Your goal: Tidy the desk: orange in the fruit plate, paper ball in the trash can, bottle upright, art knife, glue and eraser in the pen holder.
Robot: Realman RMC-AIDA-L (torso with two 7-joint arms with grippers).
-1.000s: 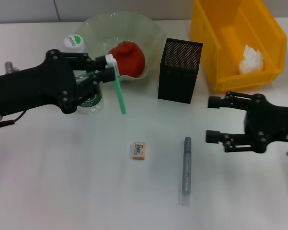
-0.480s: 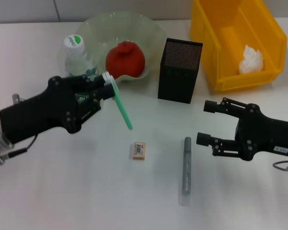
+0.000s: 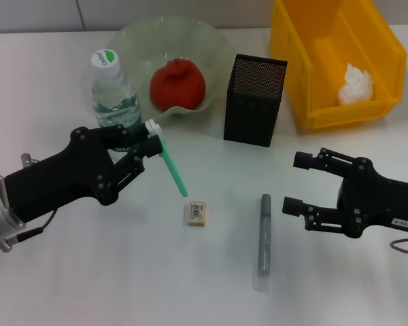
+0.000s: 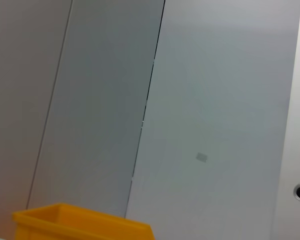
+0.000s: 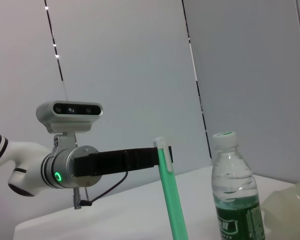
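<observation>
Your left gripper (image 3: 151, 141) hangs above the desk (image 3: 109, 272) in front of and to the left of the pen holder (image 3: 254, 100), its jaws pinched on the white-capped top of a green glue stick (image 3: 172, 165) so the stick slants down clear of the surface, ready, by the look of it, for a carry across to the holder's open mouth. The bottle (image 3: 113, 92) stands upright just behind that gripper, and the orange (image 3: 177, 84) sits in the fruit plate (image 3: 139, 37) left of the holder. The paper ball (image 3: 354, 84) lies in the yellow trash can (image 3: 387, 61) on the holder's right. In front of the holder, the eraser (image 3: 196, 212) and the grey art knife (image 3: 264, 238) lie flat, not yet collected. Your right gripper (image 3: 298, 183) waits with jaws spread just beside the knife, seemingly placed to take it.
</observation>
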